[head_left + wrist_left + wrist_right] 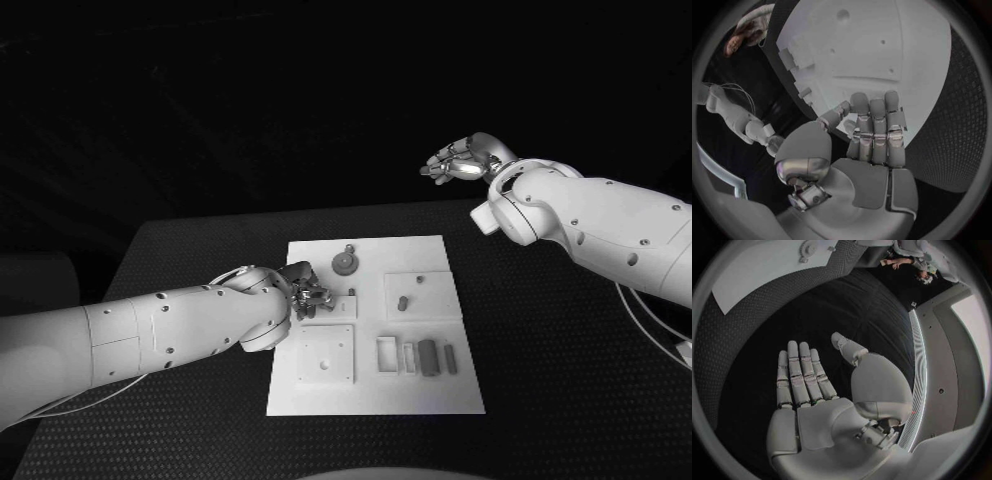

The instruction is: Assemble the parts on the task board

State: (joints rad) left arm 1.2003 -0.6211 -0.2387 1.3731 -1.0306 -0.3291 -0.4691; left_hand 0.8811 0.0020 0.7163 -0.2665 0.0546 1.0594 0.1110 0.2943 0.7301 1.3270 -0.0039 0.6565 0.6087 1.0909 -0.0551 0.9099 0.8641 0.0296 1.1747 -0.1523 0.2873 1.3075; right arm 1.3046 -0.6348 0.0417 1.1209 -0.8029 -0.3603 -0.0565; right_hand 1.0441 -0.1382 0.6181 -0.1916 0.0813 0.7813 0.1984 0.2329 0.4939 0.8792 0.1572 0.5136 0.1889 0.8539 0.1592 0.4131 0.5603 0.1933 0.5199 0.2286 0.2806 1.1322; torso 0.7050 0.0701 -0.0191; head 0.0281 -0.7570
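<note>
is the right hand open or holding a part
Open. The silver right hand shows slightly bent fingers close together and a bare palm, held off the white task board.

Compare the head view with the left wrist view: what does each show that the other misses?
Head view alone: the right hand's fingers raised beyond the table's far edge, away from the task board, and a row of grey parts near the board's right edge. Left wrist view alone: the left hand from behind, palm empty, fingers bent and thumb tip against the index finger over the board. Both: the white board and the left hand at its left side.
</note>
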